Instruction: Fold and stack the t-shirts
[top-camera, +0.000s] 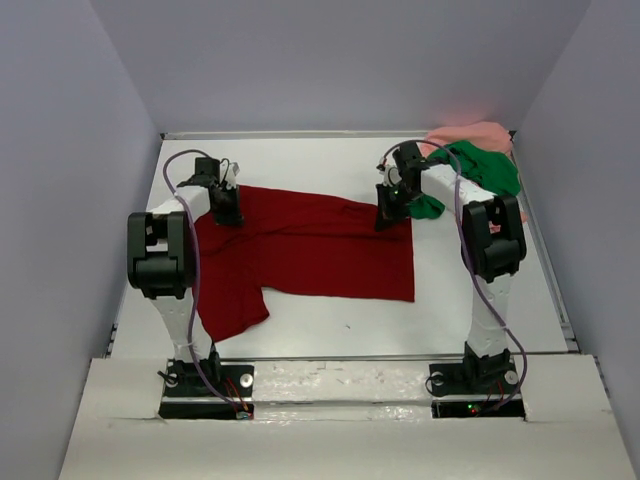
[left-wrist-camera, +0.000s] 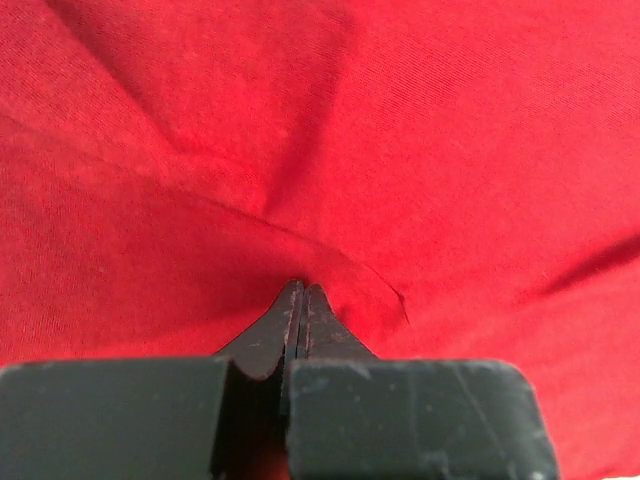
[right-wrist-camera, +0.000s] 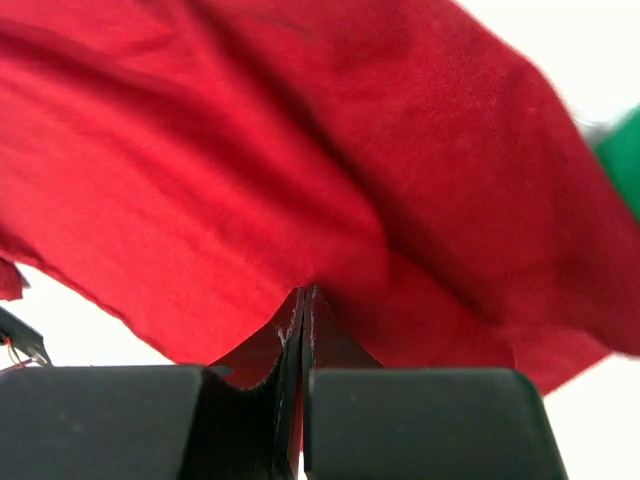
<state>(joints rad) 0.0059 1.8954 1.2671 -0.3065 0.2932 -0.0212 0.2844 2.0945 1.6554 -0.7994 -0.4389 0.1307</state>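
T-shirts number three here, and only the dark red t-shirt (top-camera: 310, 255) is laid out: it lies spread on the white table (top-camera: 330, 325) between the two arms, mostly flat, with one sleeve trailing off its near left corner toward the arm bases. The green t-shirt (top-camera: 485, 168) sits crumpled just beyond the red shirt's far right corner, and the pink t-shirt (top-camera: 475, 132) is bunched behind the green one, farther from the red shirt, against the back wall.

The left gripper (top-camera: 226, 212) is at the red shirt's far left corner with its jaws clenched. In the left wrist view creases run into the fingertips, so it appears to have a pinch of red cloth. The right gripper (top-camera: 388, 215) is at the red shirt's far edge, toward the right end. Its jaws are likewise pressed together on a fold of red cloth, which the right wrist view shows lifted with bare table visible beneath it.

The cloth looks light, soft and limp. It will likely drape and sag from wherever it is held, and will not keep a shape on its own. A thin pinch like these could slip out if the cloth is pulled hard, or it could catch only the top layer. Holding the two far corners or the far edge, as the grippers now do, seems the sensible grip for carrying that edge over the rest of the red shirt, with both arms moving evenly so the fold lands square.
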